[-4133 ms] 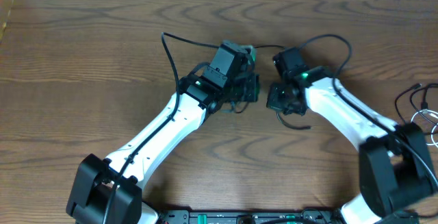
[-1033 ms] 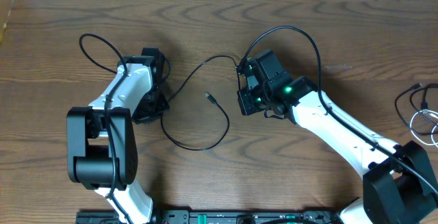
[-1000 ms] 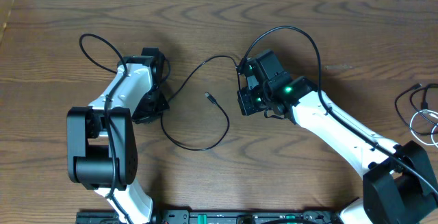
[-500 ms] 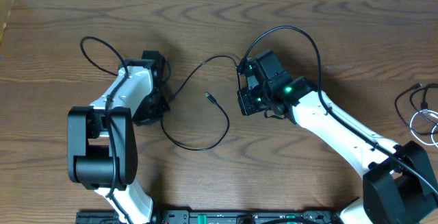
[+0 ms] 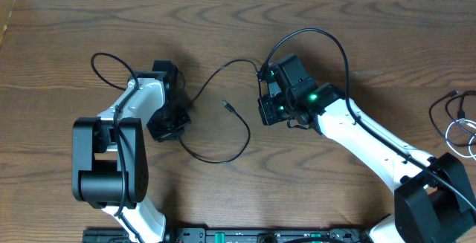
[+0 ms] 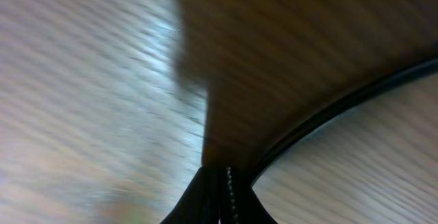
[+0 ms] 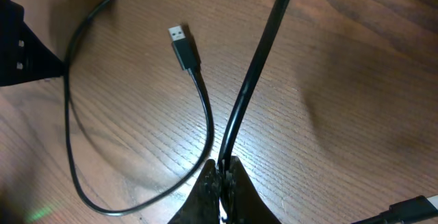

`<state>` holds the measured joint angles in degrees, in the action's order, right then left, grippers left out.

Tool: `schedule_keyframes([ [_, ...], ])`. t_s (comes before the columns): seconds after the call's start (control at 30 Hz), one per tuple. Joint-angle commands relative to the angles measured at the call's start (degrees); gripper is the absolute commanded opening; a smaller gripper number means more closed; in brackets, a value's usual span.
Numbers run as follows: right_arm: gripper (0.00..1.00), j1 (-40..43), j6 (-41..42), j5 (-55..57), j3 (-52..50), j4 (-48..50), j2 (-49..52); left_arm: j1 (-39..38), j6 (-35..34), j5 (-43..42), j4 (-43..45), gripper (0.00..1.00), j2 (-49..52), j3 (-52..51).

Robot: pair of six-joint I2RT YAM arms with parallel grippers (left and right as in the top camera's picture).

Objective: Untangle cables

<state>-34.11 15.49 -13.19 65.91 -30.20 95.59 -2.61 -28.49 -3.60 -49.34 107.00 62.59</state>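
**A:** Item one?

**B:** Thin black cord (image 5: pixel 216 76), flexible, one end a small flat USB plug (image 5: pixel 227 105). It lies on the brown wood-grain table (image 5: pixel 372 20), strung between the two arms. One strand arcs from left to right. A slack loop sags toward the near edge and curls back up to the plug.

**A:** Left gripper (image 5: pixel 172 122)?

**B:** Fingertips pressed together in the left wrist view. That view is smeared, but the cord runs right up to them, so I judge it pinched there.

**A:** Right gripper (image 5: pixel 262 87)?

**B:** Clamped on a straight strand of the same cord. In the right wrist view, the plug's own strand curves past on the table below the fingertips (image 7: pixel 217 175).

**A:** Other stock?

**B:** A small heap of thin cords (image 5: pixel 455 113), black and white, at the far right edge, well apart from both arms.

**A:** Hazards?

**B:** Three, all judgements.
1. Spreading the arms straightens the strand between them. The free plug could whip round and hook the taut strand, making a new snarl.
2. The cord is thin and smooth. A sharp tug may slide it out of either pinch.
3. The loose strand below the right fingertips could be trapped if that claw comes down to the table.
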Motion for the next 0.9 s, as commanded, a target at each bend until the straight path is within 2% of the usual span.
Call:
schedule_keyframes([
  [0.0, 0.01, -0.07, 0.35, 0.44, 0.68, -0.09, -0.76, -0.24, -0.28, -12.11, 1.92, 0.08, 1.38, -1.57],
  [0.13, 0.01, -0.07, 0.37, 0.42, 0.68, -0.28, -0.76, -0.42, -0.28, -15.32, 3.04, 0.08, 1.38, -1.57],
  [0.4, 0.01, -0.09, 0.42, 0.42, 0.68, -5.33, -0.76, -4.04, -0.28, -15.45, 3.21, 0.08, 1.38, -1.62],
  [0.63, 0.01, -0.11, 5.66, 0.52, 0.61, -9.4, -0.76, -9.49, -0.31, -15.41, 3.91, 0.08, 1.38, -1.62],
  [0.87, 0.01, -0.13, 14.6, 3.48, -0.44, -12.28, -0.74, -13.22, -0.31, -15.23, 4.28, 0.08, 1.38, -1.62],
])
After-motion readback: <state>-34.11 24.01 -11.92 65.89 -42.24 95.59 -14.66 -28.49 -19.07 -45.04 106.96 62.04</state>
